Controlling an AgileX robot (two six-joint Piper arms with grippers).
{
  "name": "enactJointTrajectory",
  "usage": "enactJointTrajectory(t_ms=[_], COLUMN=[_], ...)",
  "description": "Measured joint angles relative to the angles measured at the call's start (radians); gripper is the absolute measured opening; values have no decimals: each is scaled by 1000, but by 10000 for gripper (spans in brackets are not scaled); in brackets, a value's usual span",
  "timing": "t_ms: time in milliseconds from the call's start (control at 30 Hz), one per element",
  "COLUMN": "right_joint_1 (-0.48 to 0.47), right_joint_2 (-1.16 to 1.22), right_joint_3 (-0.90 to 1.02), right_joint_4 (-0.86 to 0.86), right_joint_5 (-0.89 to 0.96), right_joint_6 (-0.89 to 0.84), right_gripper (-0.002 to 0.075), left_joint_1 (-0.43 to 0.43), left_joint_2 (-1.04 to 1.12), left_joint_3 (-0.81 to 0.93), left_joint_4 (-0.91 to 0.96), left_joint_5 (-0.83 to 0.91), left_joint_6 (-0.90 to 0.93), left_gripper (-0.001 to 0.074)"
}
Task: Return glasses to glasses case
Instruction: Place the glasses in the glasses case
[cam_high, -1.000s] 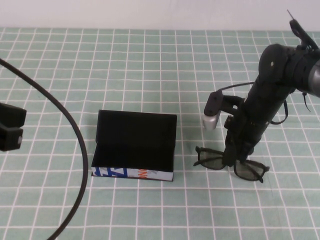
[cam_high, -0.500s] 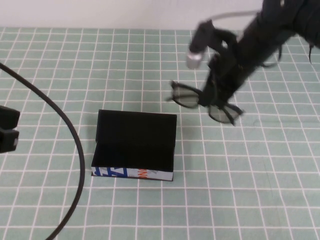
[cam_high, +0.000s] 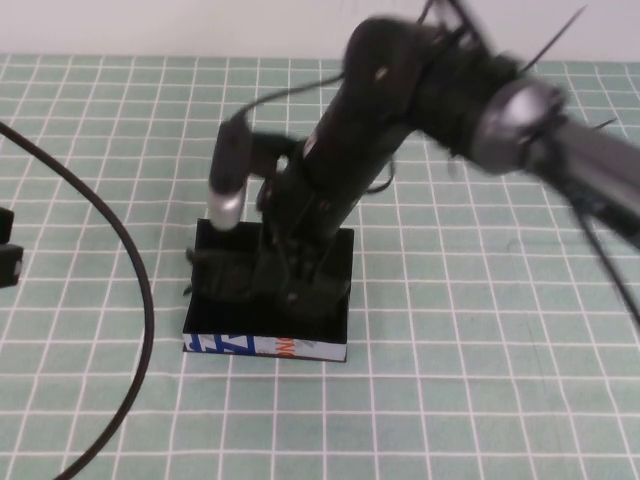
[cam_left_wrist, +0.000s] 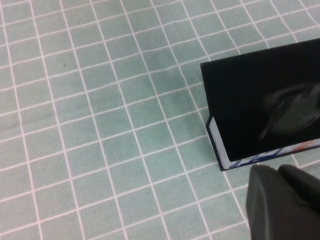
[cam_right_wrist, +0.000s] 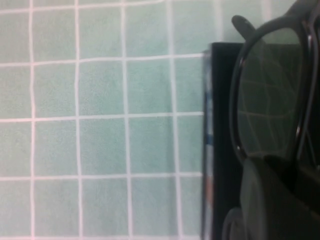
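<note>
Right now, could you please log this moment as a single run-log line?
right gripper: shut on glasses, over open glasses case | left gripper: parked at left edge | glasses not yet released

Raised view angled down; both wrist views close — sharing, seemingly, the glasses case (cam_high: 265, 310).

Lab-style robot test bench: green checked tablecloth (cam_high: 480, 400), plain white wall (cam_high: 200, 25).
</note>
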Motion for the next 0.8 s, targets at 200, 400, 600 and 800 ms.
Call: enactJointTrajectory(t_ms=[200, 400, 600, 800], right_joint_1=[10, 10, 10, 10], right_joint_2=[88, 116, 126, 129], right_joint_3=[-28, -30, -35, -35], right_joint_4=[-18, -34, -34, -34], right_joint_5=[0, -3, -8, -20], right_joint_6=[0, 0, 0, 15], right_gripper=[17, 17, 17, 18], left_joint_1=[0, 0, 0, 0], left_joint_2=[0, 0, 0, 0], left_joint_3=[0, 0, 0, 0], left_joint_4=[0, 0, 0, 0], left_joint_5=[6, 12, 12, 12], left_joint_6=[0, 0, -4, -4], left_gripper=[-2, -2, -2, -2])
